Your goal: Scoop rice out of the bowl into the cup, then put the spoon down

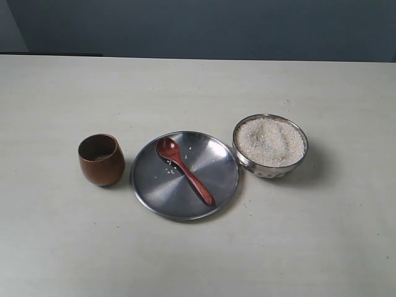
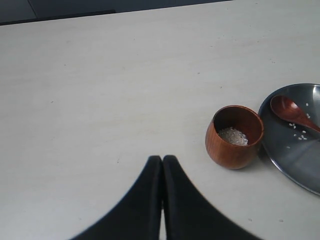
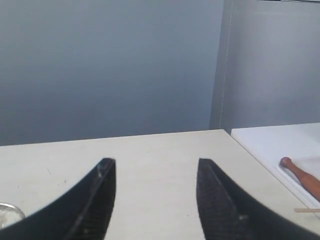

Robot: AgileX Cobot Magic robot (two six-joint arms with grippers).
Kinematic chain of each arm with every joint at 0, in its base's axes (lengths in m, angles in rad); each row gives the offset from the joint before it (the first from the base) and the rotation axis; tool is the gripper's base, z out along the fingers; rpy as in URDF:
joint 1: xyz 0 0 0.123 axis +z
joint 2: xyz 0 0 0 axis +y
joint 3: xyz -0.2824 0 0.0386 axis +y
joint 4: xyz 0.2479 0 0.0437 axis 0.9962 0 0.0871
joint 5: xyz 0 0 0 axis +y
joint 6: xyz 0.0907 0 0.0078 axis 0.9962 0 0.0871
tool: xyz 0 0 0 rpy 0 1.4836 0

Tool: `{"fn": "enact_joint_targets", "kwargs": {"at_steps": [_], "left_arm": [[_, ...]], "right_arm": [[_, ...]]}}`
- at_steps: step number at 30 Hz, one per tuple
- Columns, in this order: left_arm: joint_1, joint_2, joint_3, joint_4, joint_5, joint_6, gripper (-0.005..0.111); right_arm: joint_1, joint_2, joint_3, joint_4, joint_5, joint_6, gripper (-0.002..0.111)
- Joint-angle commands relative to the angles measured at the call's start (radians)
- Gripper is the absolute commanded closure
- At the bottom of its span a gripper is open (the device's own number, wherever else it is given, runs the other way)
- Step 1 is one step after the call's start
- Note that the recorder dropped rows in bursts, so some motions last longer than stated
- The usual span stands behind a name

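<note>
Status: neither claw is on anything. The left claw (image 2: 162,159) has its jaws pressed together and holds nothing. The right claw (image 3: 156,162) has its jaws partly open and is also empty. Neither shows in the exterior view.

Spoon (image 1: 184,171) lies flat on the plate (image 1: 213,162), ahead of the left claw and past the cup (image 1: 101,159), well clear of the tips. The cup stands upright just beside the plate and nearer that claw. There is a thin layer of rice (image 2: 233,136) in its bottom. Bowl (image 1: 266,168) is on the plate's other side, heaped with rice; the right wrist view shows only a shiny sliver beside that claw, and I can't confirm it is the bowl.

My read: with rice in the cup and the spoon down, this is either finished or between scoops. If another scoop is wanted, the open right claw has to come down on the slim handle, which lies low against the steel, so the pinch needs to be shallow and square.

Count:
- 1 spoon
- 1 cup
- 1 bowl
- 1 plate
- 2 claws
- a handful of loose grains (image 1: 168,164) on the plate and a few on the bench (image 1: 62,93)
</note>
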Motion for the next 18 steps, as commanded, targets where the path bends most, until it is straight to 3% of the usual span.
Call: {"fn": "enact_joint_targets", "kwargs": {"at_steps": [1,18], "left_arm": [[-0.004,0.003,-0.007,0.002,-0.014,0.0,0.106],[-0.004,0.003,-0.007,0.002,-0.014,0.0,0.106]], "right_arm": [[-0.005,-0.061,0.08,-0.008,-0.041,0.002,0.059],[-0.004,-0.244,0.106,0.031,-0.027,0.004,0.059]]}}
